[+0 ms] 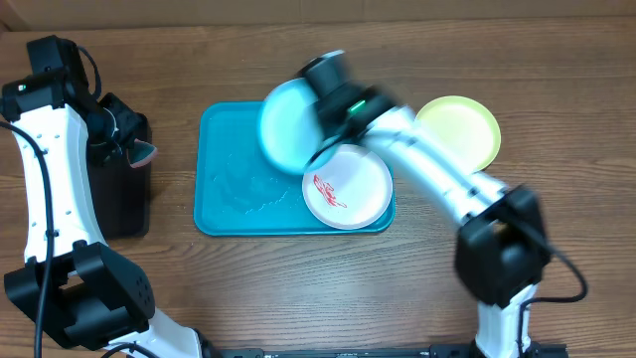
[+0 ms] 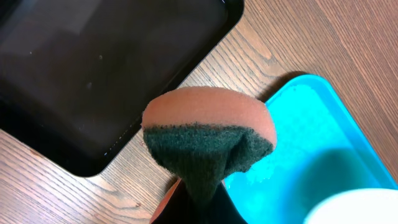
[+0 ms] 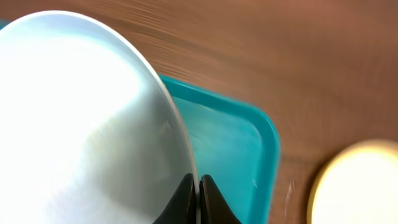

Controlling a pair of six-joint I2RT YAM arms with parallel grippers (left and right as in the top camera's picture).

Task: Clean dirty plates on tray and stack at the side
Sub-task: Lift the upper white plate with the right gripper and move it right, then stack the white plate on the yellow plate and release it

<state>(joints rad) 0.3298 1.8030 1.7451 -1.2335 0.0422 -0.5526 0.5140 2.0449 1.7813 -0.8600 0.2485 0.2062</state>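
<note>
Above the turquoise rectangular plastic tray [image 1: 234, 214], the right hand [image 3: 198, 190] pinches the light blue round plastic plate [image 1: 285, 124] by its rim; it seems light, stiff, probably slippery; the left hand [image 2: 189, 202] grips an orange-green sponge [image 2: 208, 134]

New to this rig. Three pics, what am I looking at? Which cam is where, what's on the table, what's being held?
Two robot arms work at a wooden table.

Last picture: a fixed camera looking down. The other two come from cameras on each wrist.

On the table sits a turquoise tray with a red-smeared white plate on it, partly over its right rim, a yellow-green plate to the tray's right, and a black tray on the left.

The left gripper pinches a sponge, orange with a dark green scrub face. The right gripper clamps the rim of a light blue plate, lifted and tilted over the turquoise tray.
</note>
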